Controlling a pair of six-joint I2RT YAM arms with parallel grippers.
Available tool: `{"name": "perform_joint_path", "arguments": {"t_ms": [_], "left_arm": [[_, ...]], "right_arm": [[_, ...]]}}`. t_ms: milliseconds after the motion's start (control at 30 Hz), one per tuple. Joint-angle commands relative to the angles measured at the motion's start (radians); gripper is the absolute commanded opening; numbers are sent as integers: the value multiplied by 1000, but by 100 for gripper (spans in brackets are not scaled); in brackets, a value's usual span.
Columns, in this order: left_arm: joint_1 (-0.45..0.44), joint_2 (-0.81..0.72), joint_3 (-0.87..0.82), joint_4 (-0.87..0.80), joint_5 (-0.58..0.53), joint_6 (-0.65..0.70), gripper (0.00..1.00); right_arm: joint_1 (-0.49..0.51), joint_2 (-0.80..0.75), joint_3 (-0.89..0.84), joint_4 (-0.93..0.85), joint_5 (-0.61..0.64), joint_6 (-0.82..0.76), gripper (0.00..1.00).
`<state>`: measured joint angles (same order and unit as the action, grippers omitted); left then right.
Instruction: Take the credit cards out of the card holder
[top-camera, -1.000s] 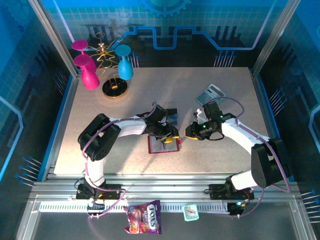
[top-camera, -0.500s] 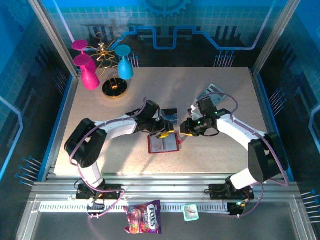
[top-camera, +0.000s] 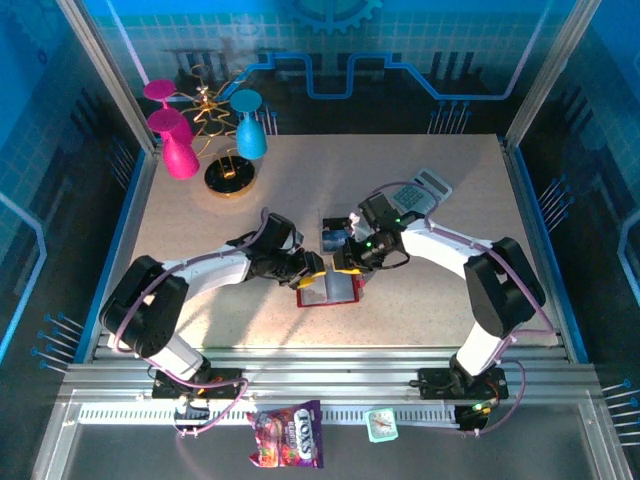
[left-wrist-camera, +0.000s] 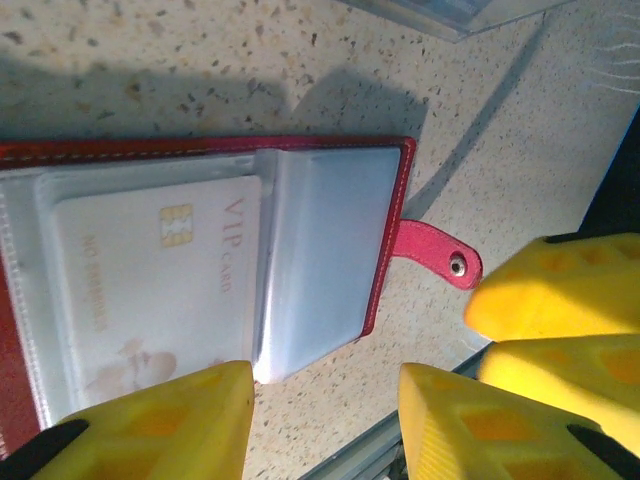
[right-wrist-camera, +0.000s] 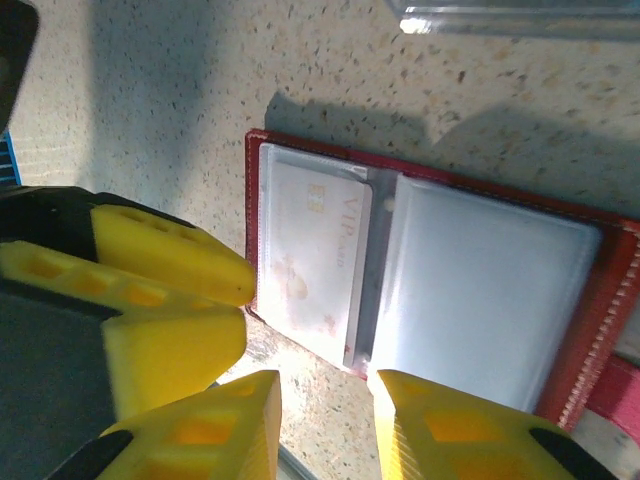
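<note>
My left gripper (left-wrist-camera: 325, 420) and right gripper (right-wrist-camera: 325, 430), both spread and empty, hover over the open card holder (top-camera: 330, 290) toward the table's (top-camera: 300, 170) near edge.

The card holder (left-wrist-camera: 395, 215) runs off the left wrist view's left edge — its card (left-wrist-camera: 160, 290) blurs behind a cloudy sleeve; the clear box (left-wrist-camera: 450, 12) is cropped at top.

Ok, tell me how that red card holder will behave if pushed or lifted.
The card holder probably flops: its clear sleeve sits raised, not pressed flat. Thin and flat on the table, it likely slides rather than tips. The VIP card inside looks stiff.
</note>
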<state>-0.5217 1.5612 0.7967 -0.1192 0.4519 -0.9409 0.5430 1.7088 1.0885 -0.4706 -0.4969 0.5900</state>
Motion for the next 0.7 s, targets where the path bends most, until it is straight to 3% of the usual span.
{"name": "perform_joint_path", "arguments": {"t_ms": [0, 200, 500, 667], "left_arm": [[9, -33, -35, -12, -25, 3, 43], [11, -50, -64, -42, -69, 6, 38], [12, -18, -96, -15, -71, 2, 17], [12, -1, -102, 5, -69, -6, 16]], "right_arm": [[27, 38, 22, 23, -29, 25, 32], [67, 95, 22, 66, -43, 46, 31], [92, 151, 21, 108, -56, 64, 26], [97, 160, 21, 110, -55, 66, 26]]}}
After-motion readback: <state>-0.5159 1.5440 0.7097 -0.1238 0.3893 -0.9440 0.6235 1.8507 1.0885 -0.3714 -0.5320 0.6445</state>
